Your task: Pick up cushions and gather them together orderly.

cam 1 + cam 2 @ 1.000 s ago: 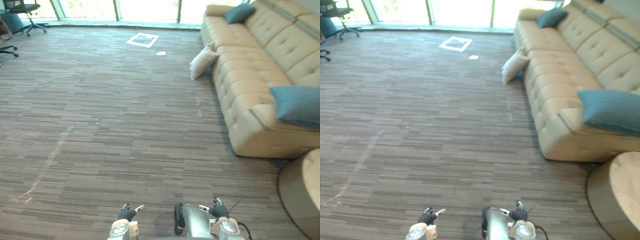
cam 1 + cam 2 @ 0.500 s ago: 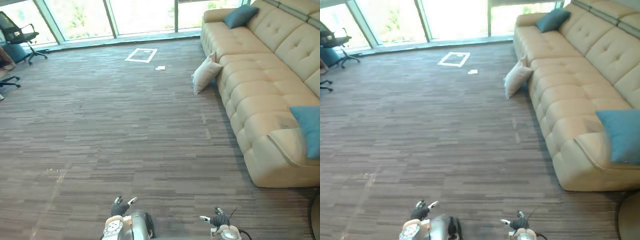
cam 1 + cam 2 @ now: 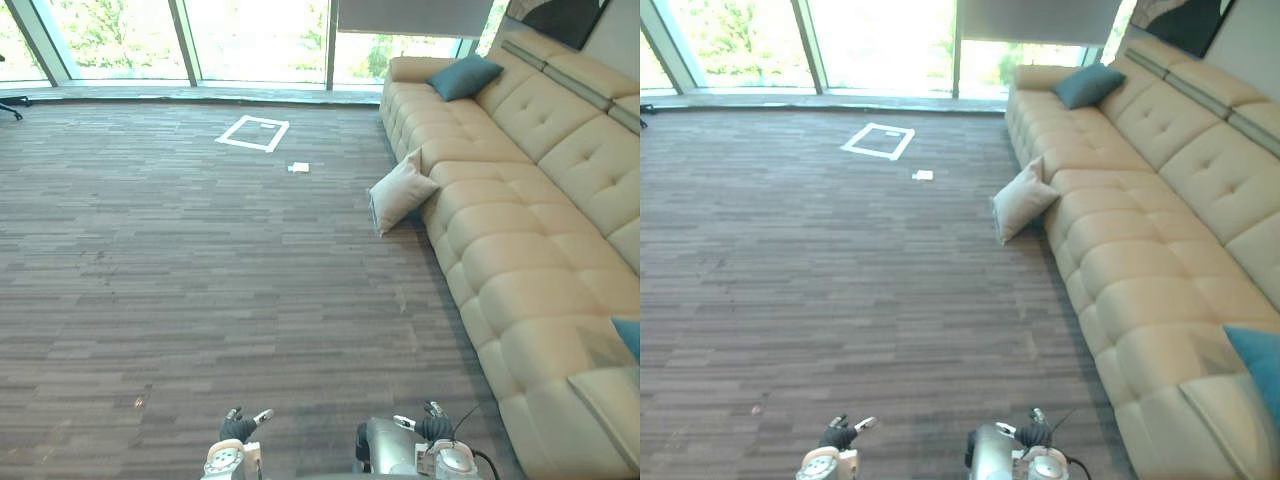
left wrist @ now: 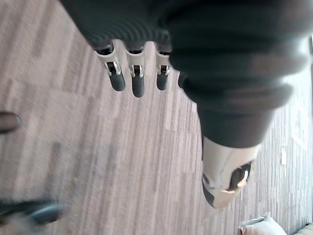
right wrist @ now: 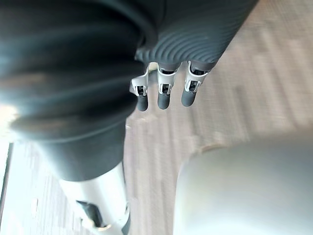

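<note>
A beige cushion (image 3: 400, 190) stands on the carpet, leaning against the front of the long tan sofa (image 3: 520, 230). One teal cushion (image 3: 465, 76) lies at the sofa's far end by the armrest. A corner of another teal cushion (image 3: 1258, 365) shows on the near seat at the right edge. My left hand (image 3: 240, 428) and right hand (image 3: 432, 428) hang low at the bottom of the eye views, far from every cushion. In the wrist views the left hand's fingers (image 4: 137, 81) and the right hand's fingers (image 5: 164, 93) are relaxed over bare carpet, holding nothing.
A white tape square (image 3: 253, 132) and a small white scrap (image 3: 298, 167) lie on the carpet ahead. Tall windows run along the far wall. An office chair's base (image 3: 10, 103) peeks in at the far left. Wide carpet stretches left of the sofa.
The camera has moved: the whole picture shifted, the round table and near sofa end slid out, and the beige cushion sits nearer the middle. Both hands stay low and empty.
</note>
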